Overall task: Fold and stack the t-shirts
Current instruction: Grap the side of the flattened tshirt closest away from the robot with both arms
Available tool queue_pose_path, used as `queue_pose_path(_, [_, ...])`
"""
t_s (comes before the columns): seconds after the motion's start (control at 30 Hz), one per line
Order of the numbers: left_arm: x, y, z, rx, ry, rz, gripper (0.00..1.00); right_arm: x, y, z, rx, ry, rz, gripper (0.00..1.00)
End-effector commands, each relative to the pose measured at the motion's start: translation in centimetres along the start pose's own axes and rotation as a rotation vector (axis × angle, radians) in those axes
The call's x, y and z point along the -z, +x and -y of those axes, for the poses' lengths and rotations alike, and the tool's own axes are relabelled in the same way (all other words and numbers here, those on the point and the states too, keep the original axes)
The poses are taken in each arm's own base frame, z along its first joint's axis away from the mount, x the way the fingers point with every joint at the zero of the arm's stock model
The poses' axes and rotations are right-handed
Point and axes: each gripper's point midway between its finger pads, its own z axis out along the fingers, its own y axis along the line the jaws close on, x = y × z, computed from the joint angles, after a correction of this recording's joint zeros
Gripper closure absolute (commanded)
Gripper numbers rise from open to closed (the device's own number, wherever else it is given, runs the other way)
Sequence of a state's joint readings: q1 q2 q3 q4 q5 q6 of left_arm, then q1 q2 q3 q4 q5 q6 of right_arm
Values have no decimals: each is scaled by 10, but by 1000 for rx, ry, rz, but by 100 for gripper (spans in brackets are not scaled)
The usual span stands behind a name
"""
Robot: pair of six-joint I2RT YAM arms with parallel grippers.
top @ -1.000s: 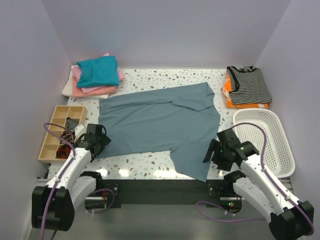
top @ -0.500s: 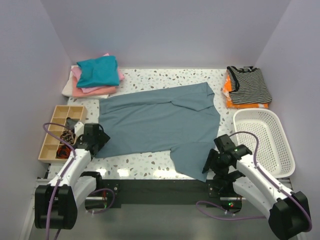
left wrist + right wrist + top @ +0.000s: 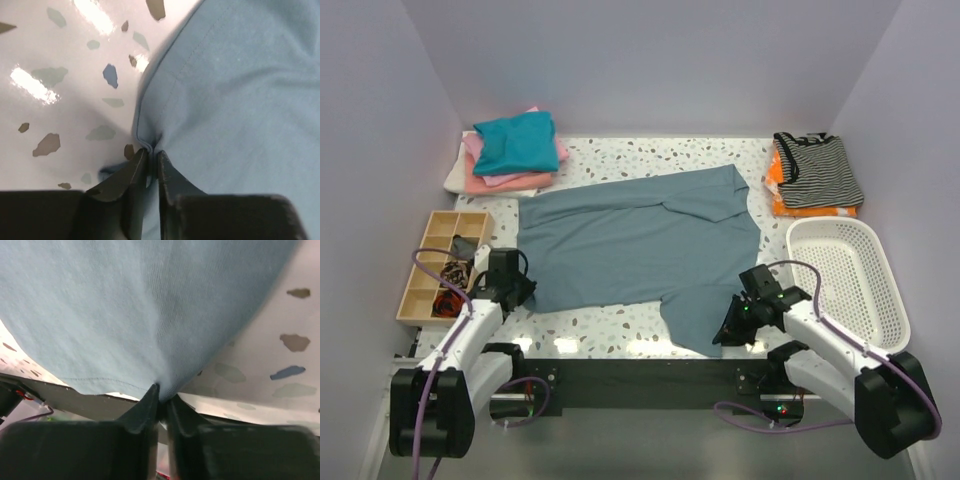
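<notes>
A large slate-blue t-shirt (image 3: 640, 240) lies spread flat across the speckled table. My left gripper (image 3: 520, 292) is shut on its near left corner, and in the left wrist view the hem (image 3: 145, 145) is pinched between the dark fingers (image 3: 127, 175). My right gripper (image 3: 728, 334) is shut on the shirt's near right corner at the table's front edge, where the cloth (image 3: 165, 330) bunches into the closed fingers (image 3: 142, 412). Folded teal (image 3: 516, 140), pink (image 3: 500, 180) and white (image 3: 455, 177) t-shirts sit stacked at the back left.
A wooden compartment tray (image 3: 435, 262) with small items stands at the left. A white plastic basket (image 3: 848, 282) sits at the right. Behind it lies a pile of striped and orange clothes (image 3: 815, 172). Purple walls enclose the table.
Both grippers have closed on the blue shirt's near corners. The right gripper moved down and left to the front edge; the left one settled onto the left corner.
</notes>
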State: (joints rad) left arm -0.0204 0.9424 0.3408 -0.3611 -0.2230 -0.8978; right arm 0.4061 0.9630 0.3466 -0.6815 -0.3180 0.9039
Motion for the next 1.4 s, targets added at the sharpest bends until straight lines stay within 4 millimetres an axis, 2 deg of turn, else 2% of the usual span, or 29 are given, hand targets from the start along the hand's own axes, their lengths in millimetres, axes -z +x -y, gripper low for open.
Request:
queue_pose_path(0.0, [0,30,-18,-23,-37,-110,93,-12,-20,13,45,58,109,100])
queue_pose_path(0.03, [0,30,-18,-21,-36,-111,100,-9,-21,13,52,60,119,100])
queue_pose_path(0.1, [1,29,-17,-22,-33,-109,100,4,-29,-2,98,5,174,100])
queue_pose_path(0.17, [2,27,-14,-16,-22,-105,100,16,-32,-8,119,-21,210,100])
queue_pose_path(0.2, [4,27,-11,-15,-10,-109,100,30,-38,-19,131,-60,264,100])
queue_pose_path(0.27, [6,26,-8,-12,8,-109,100,44,-42,-20,135,-56,309,100])
queue_pose_path(0.3, [7,28,-4,-9,26,-120,100,55,-46,-28,145,-78,343,100])
queue_pose_path(0.47, [14,25,10,-6,81,-135,100,70,-53,-33,173,-55,377,100])
queue_pose_path(0.6, [21,18,25,-9,134,-137,100,84,-70,-45,198,-58,453,100])
queue_pose_path(0.77, [25,2,37,-29,146,-110,100,93,-102,-72,246,-51,530,100])
queue_pose_path(0.9, [27,-8,38,-60,108,-101,100,99,-126,-91,279,-18,571,100])
queue_pose_path(1.0, [33,-15,34,-86,74,-92,100,100,-135,-99,304,7,567,100])
queue_pose_path(1.03, [35,-18,35,-86,76,-81,97,101,-136,-102,315,0,570,100])
queue_pose_path(1.17, [42,-24,39,-74,87,-67,97,102,-142,-104,322,11,587,100])
queue_pose_path(1.37, [36,-32,56,-74,115,-68,97,104,-163,-116,324,29,640,100])
